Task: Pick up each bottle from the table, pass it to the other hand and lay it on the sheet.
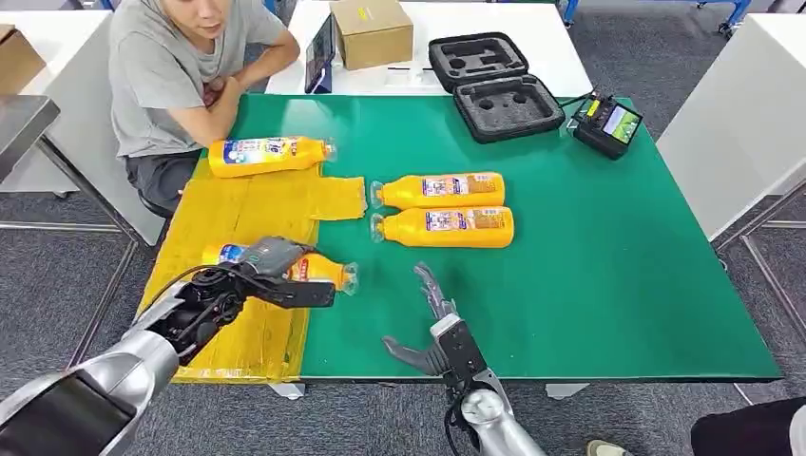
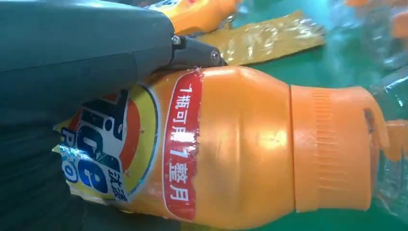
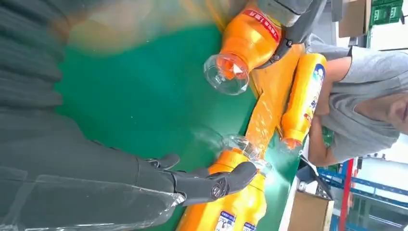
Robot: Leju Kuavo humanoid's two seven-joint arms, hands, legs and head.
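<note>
My left hand [image 1: 269, 269] grips an orange bottle [image 1: 326, 271] by its labelled body, low over the right edge of the yellow sheet [image 1: 247, 209]; its clear cap points out over the green mat. The left wrist view shows that bottle [image 2: 240, 144] close up under my left hand [image 2: 86, 53]. Whether it rests on the sheet I cannot tell. Another bottle [image 1: 266, 155] lies at the sheet's far end. Two bottles [image 1: 442, 190] [image 1: 447, 226] lie side by side on the mat. My right hand [image 1: 432, 328] is open near the front edge, holding nothing, its fingers [image 3: 211, 185] spread.
A person [image 1: 171, 66] sits at the far left corner, arms on the table. A black foam case [image 1: 494, 85], a cardboard box [image 1: 373, 30] and a small device [image 1: 608, 123] stand along the back. The green mat [image 1: 608, 275] is bare on the right.
</note>
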